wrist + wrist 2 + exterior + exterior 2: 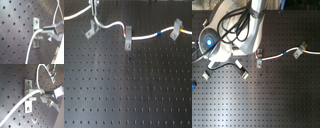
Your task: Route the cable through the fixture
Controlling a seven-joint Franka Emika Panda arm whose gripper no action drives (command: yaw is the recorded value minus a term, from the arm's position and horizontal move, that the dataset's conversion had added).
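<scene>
The white cable [144, 37] runs across the top of the black board with red, blue and yellow bands. The fixture [90, 28], a small grey diagonal clip, stands at the first exterior view's upper left. My gripper [94, 10] hangs just above it, shut on the cable. In both wrist views the cable [17, 106] passes across the fixture [29, 96] at its prongs and continues past the fingertips [45, 93]. The first wrist view shows the same fixture [37, 32] and gripper [47, 31]. In the second exterior view the arm hides the fixture.
A narrow upright clip [128, 42] holds the cable near its red band. An arch-topped clip [178, 28] holds it at the yellow band. The robot base and its dark hoses [222, 35] fill the second exterior view's upper left. The perforated board [129, 90] lies below.
</scene>
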